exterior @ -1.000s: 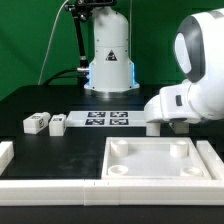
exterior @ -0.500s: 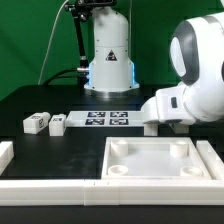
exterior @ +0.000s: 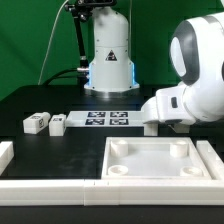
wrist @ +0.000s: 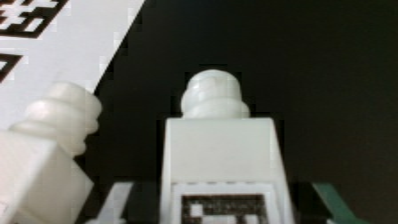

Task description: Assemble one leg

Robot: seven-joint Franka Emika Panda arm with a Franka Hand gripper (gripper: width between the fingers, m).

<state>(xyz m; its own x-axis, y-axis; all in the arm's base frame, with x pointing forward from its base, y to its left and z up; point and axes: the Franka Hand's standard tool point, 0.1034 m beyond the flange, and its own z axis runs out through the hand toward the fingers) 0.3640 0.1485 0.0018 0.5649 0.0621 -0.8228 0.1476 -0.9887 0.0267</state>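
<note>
In the wrist view a white leg [wrist: 222, 150] stands between my gripper's [wrist: 226, 205] two fingers. Its ribbed peg points away from me and its marker tag faces the camera. The gripper is closed on the leg. A second leg [wrist: 50, 140] lies close beside it. In the exterior view the gripper [exterior: 160, 126] is low over the table behind the large white panel [exterior: 155, 160], and the arm's hand partly hides these two legs. Two more legs [exterior: 37, 123] [exterior: 58, 124] lie at the exterior view's left.
The marker board [exterior: 108, 119] lies in the middle of the black table and shows in the wrist view [wrist: 54, 40] too. White rails [exterior: 50, 185] run along the front, and one more rail [exterior: 5, 152] lies at the exterior view's left. The robot base [exterior: 108, 60] stands behind.
The arm has shifted a little toward the exterior view's left, then held still. The second leg has shifted slightly the same way; the other loose parts have not moved.
</note>
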